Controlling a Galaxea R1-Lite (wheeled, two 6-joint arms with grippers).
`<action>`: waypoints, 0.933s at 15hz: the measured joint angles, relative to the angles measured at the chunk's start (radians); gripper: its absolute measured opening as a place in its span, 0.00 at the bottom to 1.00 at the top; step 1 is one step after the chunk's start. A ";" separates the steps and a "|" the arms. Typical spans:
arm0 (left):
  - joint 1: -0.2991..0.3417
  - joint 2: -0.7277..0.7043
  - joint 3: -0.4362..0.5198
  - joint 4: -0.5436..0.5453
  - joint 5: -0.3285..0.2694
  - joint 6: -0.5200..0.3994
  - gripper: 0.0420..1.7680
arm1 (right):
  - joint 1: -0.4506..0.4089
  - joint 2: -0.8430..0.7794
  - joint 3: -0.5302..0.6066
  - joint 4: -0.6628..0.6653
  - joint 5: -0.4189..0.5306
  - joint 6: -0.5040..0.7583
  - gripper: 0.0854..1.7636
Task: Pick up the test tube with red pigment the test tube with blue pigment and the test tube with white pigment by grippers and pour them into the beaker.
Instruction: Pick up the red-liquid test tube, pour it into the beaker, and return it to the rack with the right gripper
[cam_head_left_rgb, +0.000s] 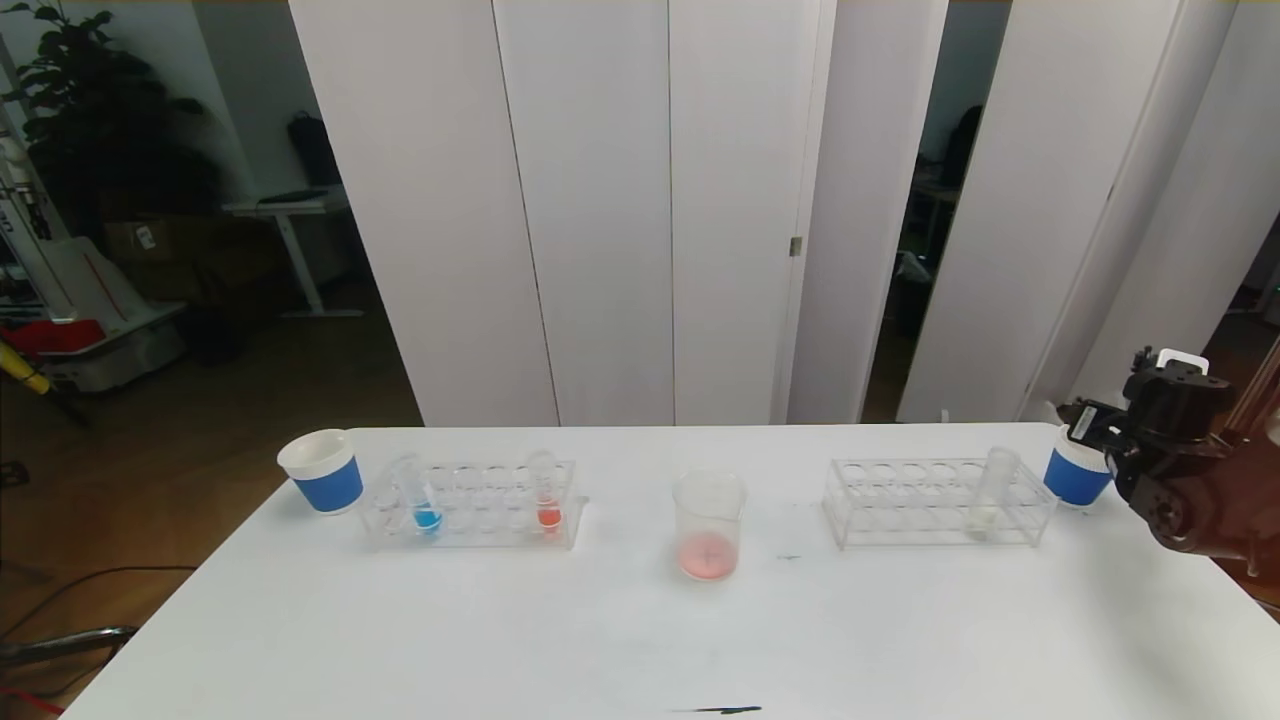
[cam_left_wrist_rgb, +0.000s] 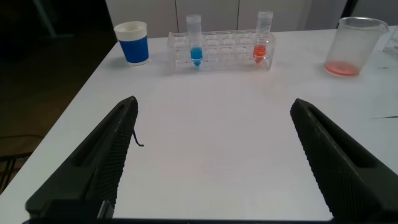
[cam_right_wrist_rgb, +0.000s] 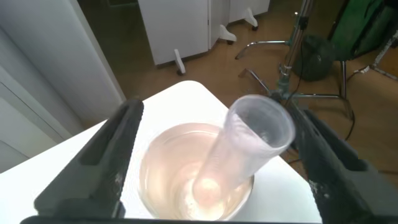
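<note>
The right gripper hangs at the far right corner of the white table, directly above a blue paper cup that stands just beyond the right-hand end of the right rack. In the right wrist view its two black fingers stand spread wide, one on each side of the cup's white rim, and an empty clear tube leans inside the cup between them; the fingers sit apart from the tube's wall and do not pinch it. The test tube with white pigment stands in the right rack, near its right end, just beside that cup and below and left of the right gripper. The beaker stands at the table's middle between the two racks, well apart from both claws, with a thin layer of pinkish-red pigment on its bottom. The left rack holds the test tube with blue pigment toward its left end and a red-tipped tube toward its right end; a second blue paper cup stands just beside that rack's left end. The left gripper appears only in its own wrist view, hovering low over bare tabletop with its fingers spread wide and nothing between them, the left rack and beaker well ahead of it.
</note>
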 joint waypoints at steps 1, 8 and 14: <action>0.000 0.000 0.000 0.000 0.000 0.000 0.99 | 0.000 0.000 0.000 0.000 0.000 -0.001 0.99; 0.000 0.000 0.000 0.000 0.000 0.000 0.99 | -0.006 -0.033 0.003 0.010 0.005 -0.002 0.99; 0.000 0.000 0.000 0.000 0.000 0.000 0.99 | -0.001 -0.213 0.087 0.049 0.039 -0.001 0.99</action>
